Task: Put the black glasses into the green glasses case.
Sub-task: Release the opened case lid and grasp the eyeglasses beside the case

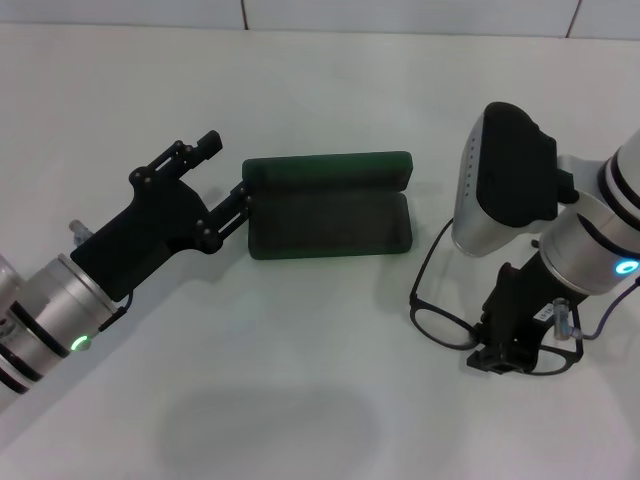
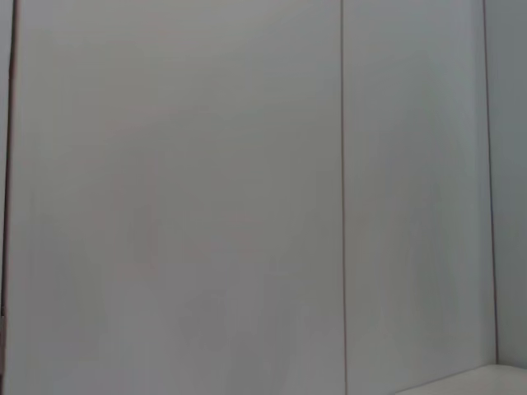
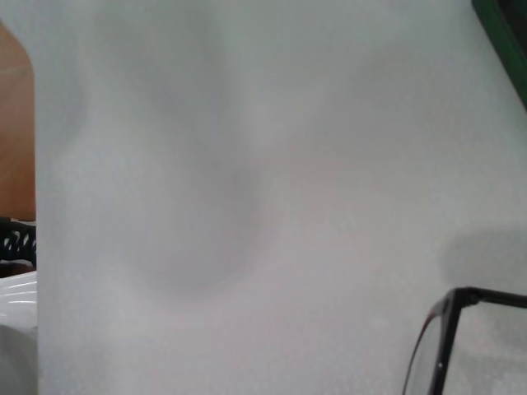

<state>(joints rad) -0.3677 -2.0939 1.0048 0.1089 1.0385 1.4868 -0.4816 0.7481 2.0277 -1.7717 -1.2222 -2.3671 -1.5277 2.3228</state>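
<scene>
Clearly, both arms are sharing the job. The green glasses case (image 1: 328, 205) is lying open on the white tabletop (image 1: 300, 380), its lid folded back toward the far side so the dark lining is facing up and waiting to receive something. The left gripper (image 1: 222, 172) is sitting at the case's left end with its fingers spread apart; one finger is hovering well above the end near the hinge while the other is reaching past the lid's corner, holding nothing. I judge it is waiting still above the case.

Well apart, to the right of the case, the black glasses (image 1: 452, 318) are lying on the tabletop with their temple arms unfolded toward the far side. The right gripper (image 1: 503, 357) is hanging straight down over the frame, at the bridge between the two lenses, apparently placed for a pinch on the thin frame. Its fingers are hidden by its own body, so I cannot tell how far open they are or whether they are gripping the frame. The right wrist view is showing only a corner of the frame and a sliver of green case.
</scene>
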